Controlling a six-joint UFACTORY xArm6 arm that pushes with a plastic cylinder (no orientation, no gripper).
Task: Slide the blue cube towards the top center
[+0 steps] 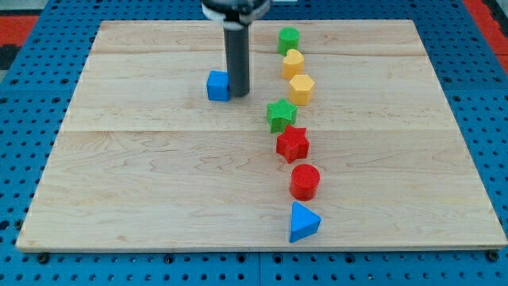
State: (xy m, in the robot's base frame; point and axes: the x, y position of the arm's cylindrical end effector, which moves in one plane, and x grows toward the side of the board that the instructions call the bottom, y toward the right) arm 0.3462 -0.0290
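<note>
Noting position: your end effector is a bare dark rod; my tip [239, 94] sits on the surface, touching or just beside the blue cube [218, 86], which lies at its view-left.
End effector state: no jaws to spread or press together, nothing pinched; contact with the cube's side looks likely but you cannot confirm it.
Progress: the blue cube is already in the upper part of the surface [143, 183], a little left of centre and short of the top edge.
Remaining: you likely need a push toward the view's top and slightly right; from where the tip stands, that means getting below the cube first.
Other blocks: all to the tip's right in a curving line, from green cylinder [288, 40] through yellow block [294, 63], yellow hexagon [302, 89], green star [280, 114], red star [292, 143], red cylinder [305, 181], down to blue triangle [304, 222].
Materials: pale wooden planks with visible grain; blocks look like matte plastic with ridged faces.
Surroundings: blue perforated base [40, 79] around the board.
</note>
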